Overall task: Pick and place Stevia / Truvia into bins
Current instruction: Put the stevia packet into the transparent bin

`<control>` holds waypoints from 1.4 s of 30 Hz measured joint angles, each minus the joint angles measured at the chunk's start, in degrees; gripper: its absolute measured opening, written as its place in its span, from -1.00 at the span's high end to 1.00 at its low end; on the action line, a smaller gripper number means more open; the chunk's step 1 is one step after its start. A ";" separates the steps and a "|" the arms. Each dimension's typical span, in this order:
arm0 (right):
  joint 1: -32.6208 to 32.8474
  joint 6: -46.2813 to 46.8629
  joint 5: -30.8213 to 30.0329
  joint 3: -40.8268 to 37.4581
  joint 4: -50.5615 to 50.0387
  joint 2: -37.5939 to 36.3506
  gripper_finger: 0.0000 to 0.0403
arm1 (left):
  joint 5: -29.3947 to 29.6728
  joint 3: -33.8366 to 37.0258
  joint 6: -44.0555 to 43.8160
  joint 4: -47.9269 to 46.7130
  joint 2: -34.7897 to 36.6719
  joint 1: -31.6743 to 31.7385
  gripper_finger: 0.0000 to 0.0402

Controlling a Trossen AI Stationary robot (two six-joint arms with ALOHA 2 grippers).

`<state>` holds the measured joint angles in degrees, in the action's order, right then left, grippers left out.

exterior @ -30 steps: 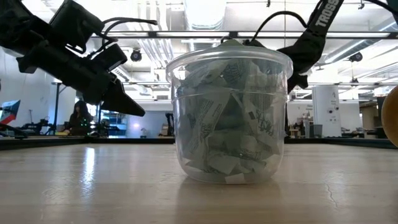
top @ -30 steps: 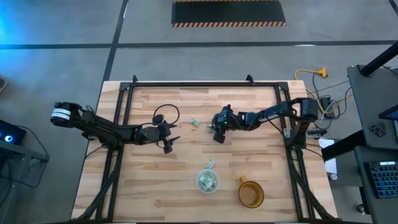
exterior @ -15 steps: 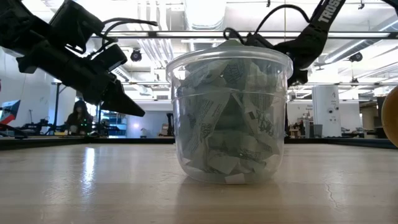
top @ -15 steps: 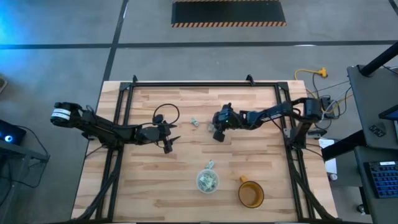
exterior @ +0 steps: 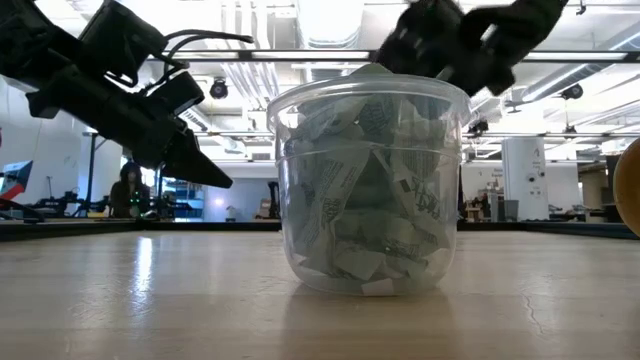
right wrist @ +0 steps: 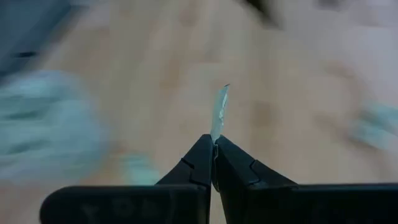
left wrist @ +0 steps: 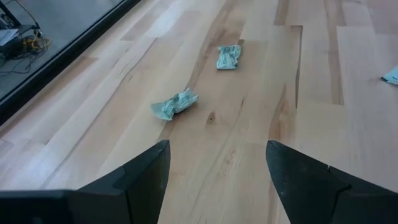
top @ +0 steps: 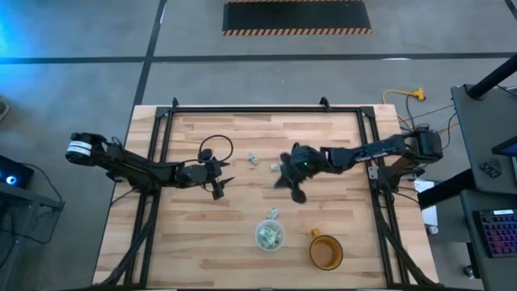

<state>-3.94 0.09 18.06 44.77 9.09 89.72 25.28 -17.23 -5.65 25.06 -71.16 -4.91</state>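
Between right gripper (right wrist: 213, 144) fingers: thin pale-green sachet (right wrist: 219, 112) pinched edge-on, upright. Left gripper (left wrist: 216, 163) fingers wide, empty.

We note the left arm reaching in from the left edge of the worktop, stretched low and nearly level toward the middle. Its tool (top: 218, 187) hangs with both fingers (left wrist: 140, 177) spread wide, nothing between them. The right arm extends from the right edge toward the centre, forearm almost straight, wrist tipped down. Its tool (top: 296, 191) has the fingertips (right wrist: 202, 152) pressed together, pinching a thin sachet (right wrist: 219, 112) that stands up from the tips.
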 joint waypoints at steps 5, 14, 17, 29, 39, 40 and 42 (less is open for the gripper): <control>6.12 0.54 6.03 0.02 -0.14 -2.51 0.96 | 0.02 0.02 0.17 0.02 0.00 0.02 -0.24; 14.25 3.17 6.02 0.24 6.25 -0.16 0.96 | 0.02 0.06 0.12 1.74 0.00 0.02 -0.24; 15.44 4.45 6.00 1.31 6.85 1.22 0.96 | -0.29 0.08 0.09 1.90 0.00 0.02 -0.24; 19.30 7.18 3.96 14.35 -7.02 10.87 0.96 | -1.00 0.11 0.09 2.87 0.00 0.02 -0.24; 22.12 7.01 -3.30 29.72 -30.67 15.95 0.96 | -1.10 0.35 0.07 2.93 0.04 0.02 -0.24; 22.20 7.02 -3.28 31.07 -31.54 16.77 0.96 | -1.16 0.45 0.07 2.92 0.04 0.00 -0.24; 22.38 7.01 -3.31 32.92 -33.68 18.03 0.96 | -1.14 0.61 0.14 2.80 0.04 0.02 -0.24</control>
<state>18.44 7.10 14.75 77.69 -24.59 107.76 24.14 -16.62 -5.51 27.86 -71.11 -4.89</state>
